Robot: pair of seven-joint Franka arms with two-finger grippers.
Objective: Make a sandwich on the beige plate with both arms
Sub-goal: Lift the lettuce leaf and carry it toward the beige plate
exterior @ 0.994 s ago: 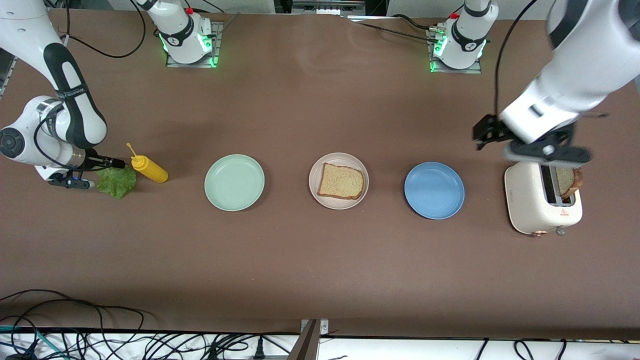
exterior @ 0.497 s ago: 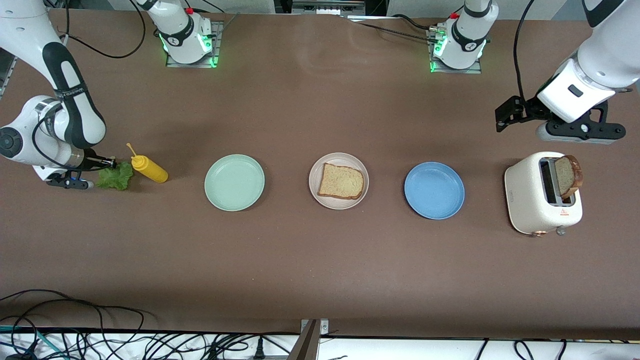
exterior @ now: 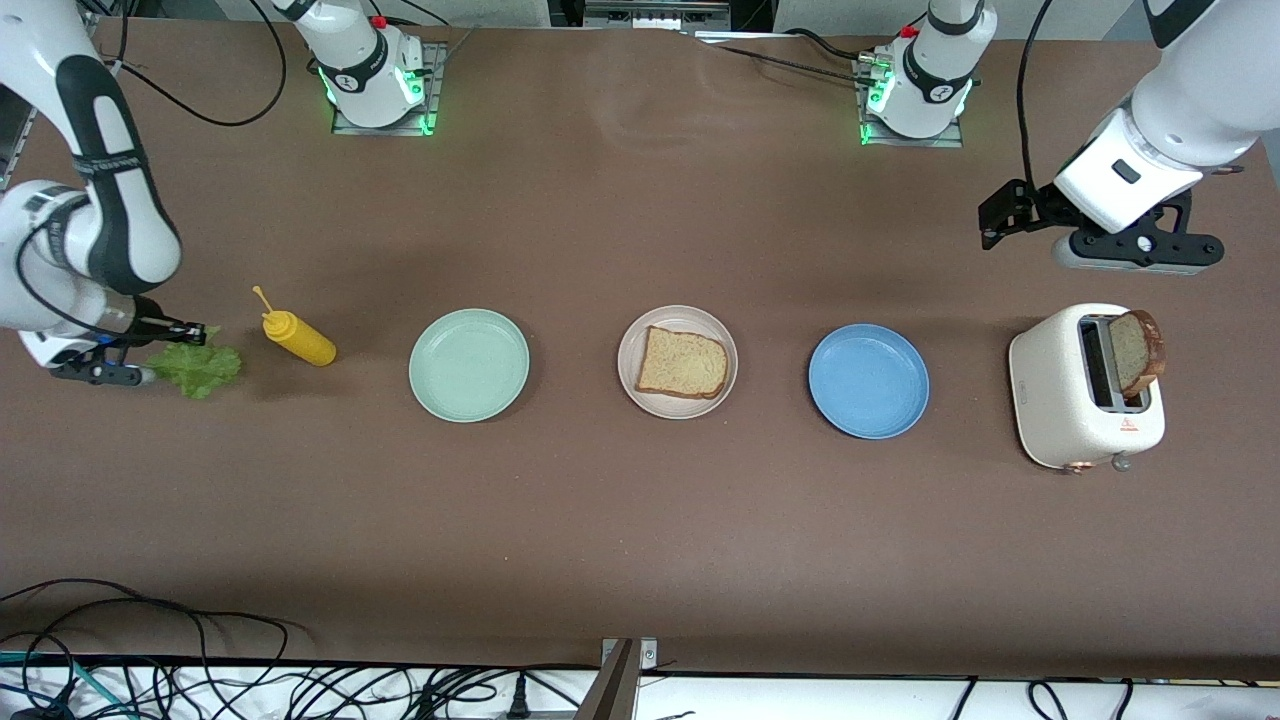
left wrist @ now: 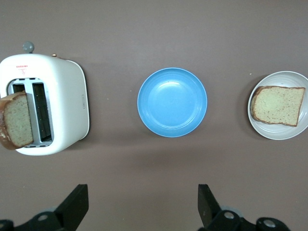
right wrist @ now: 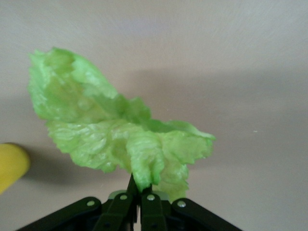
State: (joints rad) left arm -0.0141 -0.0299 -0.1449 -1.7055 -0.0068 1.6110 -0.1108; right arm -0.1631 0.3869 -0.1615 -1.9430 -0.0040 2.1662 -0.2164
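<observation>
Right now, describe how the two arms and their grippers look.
Both arms are glossy white with black bands at the joints, black cables trailing along them, and bases glowing green. The left gripper and right gripper are black, two-fingered, with small silver screws near the fingers.

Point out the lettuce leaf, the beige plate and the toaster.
lettuce leaf [exterior: 198, 368], front view, middle of the leaf.
beige plate [exterior: 630, 385], front view, bare rim.
toaster [exterior: 1050, 395], front view, white side wall.
</observation>
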